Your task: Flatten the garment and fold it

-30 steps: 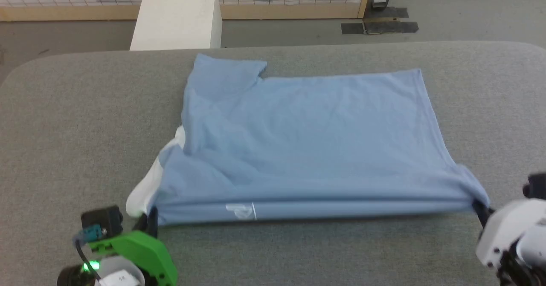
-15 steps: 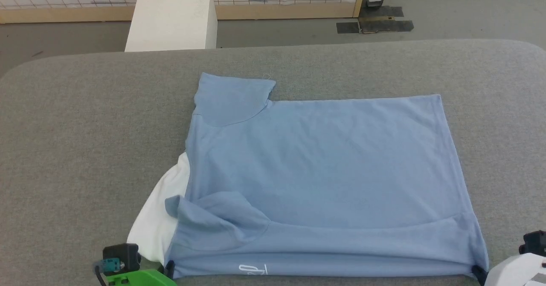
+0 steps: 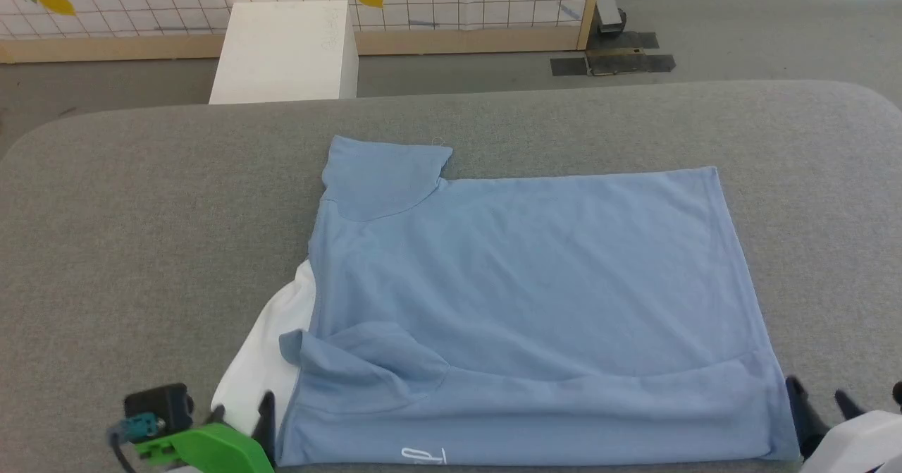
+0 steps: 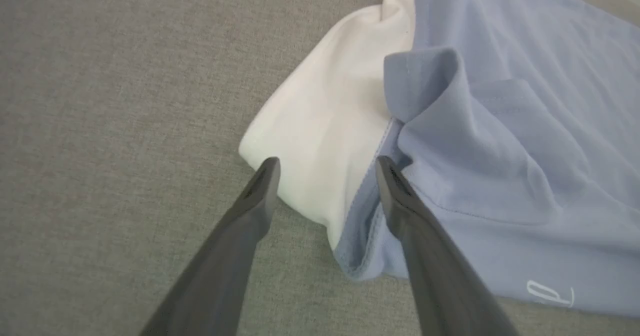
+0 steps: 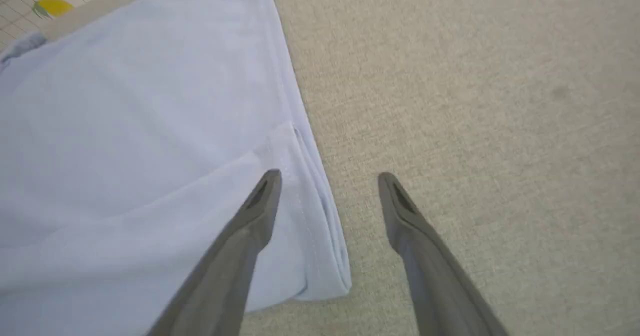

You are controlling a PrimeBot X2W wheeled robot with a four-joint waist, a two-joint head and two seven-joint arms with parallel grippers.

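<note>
Tabletop (image 3: 113, 233) of grey fabric ran across the head view, and the garment (image 3: 535, 275), a light blue short-sleeved T-shirt, lay spread over its middle and near part. At the lower left, the left gripper (image 3: 243, 413) was beside the shirt's near left corner with its two dark fingers spread apart, holding nothing. In the left wrist view one fingertip sat over a bulge of white fabric (image 4: 320, 125) that spilled from under the blue at that corner. The other fingertip sat at the blue edge, and whether either touched the cloth could not be told. Just right of the white fabric, a near sleeve (image 3: 359, 360) lay folded back on the shirt body. A far sleeve (image 3: 384, 173) pointed away from the robot, toward a white box (image 3: 285, 43) on the floor beyond the table. A small white mark (image 3: 423, 454) showed on the near hem. The body of the shirt was mostly smooth, with one shallow crease toward its near right corner. There the right gripper (image 3: 819, 397) was also spread wide and empty. In the right wrist view one finger hung over the folded corner and the other over bare tabletop.
</note>
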